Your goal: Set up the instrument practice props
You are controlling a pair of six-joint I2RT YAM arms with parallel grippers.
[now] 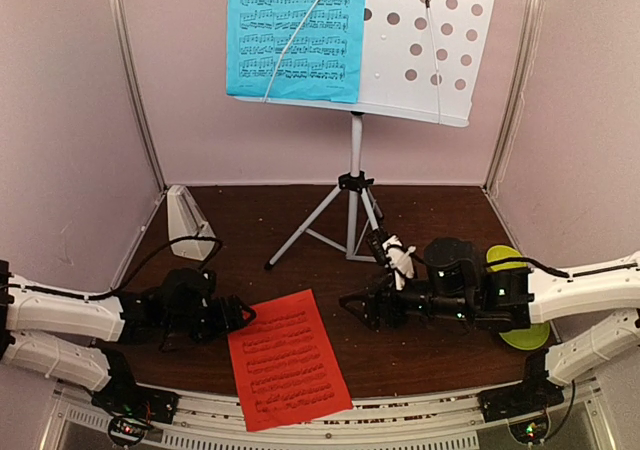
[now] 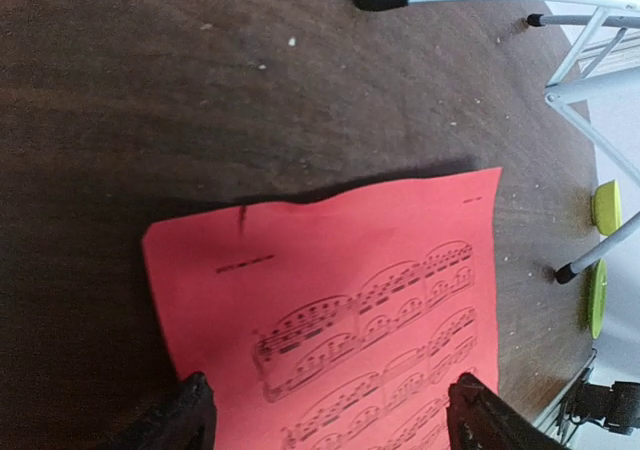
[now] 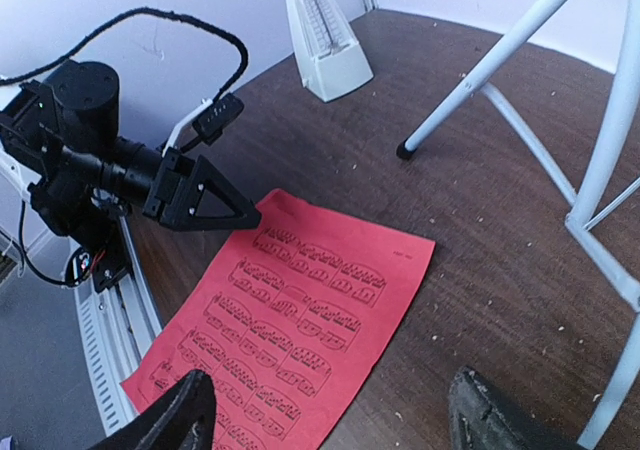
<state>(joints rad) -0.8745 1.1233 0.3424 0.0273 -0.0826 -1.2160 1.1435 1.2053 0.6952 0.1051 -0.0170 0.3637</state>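
Observation:
The white perforated stand desk (image 1: 430, 60) on its tripod legs (image 1: 352, 210) stands at the back. The blue sheet (image 1: 295, 32) rests on its left half under a wire clip. The red-orange sheet (image 1: 285, 362) lies flat on the table at the front. It also shows in the left wrist view (image 2: 330, 270) and the right wrist view (image 3: 300, 320). The white metronome (image 1: 188, 222) stands at the back left. My left gripper (image 1: 248, 314) is open and empty, just over the sheet's left top edge (image 2: 330, 420). My right gripper (image 1: 348, 308) is open and empty, right of the sheet (image 3: 330, 420).
A yellow-green bowl (image 1: 505, 260) and a yellow-green plate (image 1: 522, 336) sit at the right, partly under my right arm. Tripod feet (image 3: 405, 152) rest on the dark wood table between the grippers and the back wall. Pink walls close in three sides.

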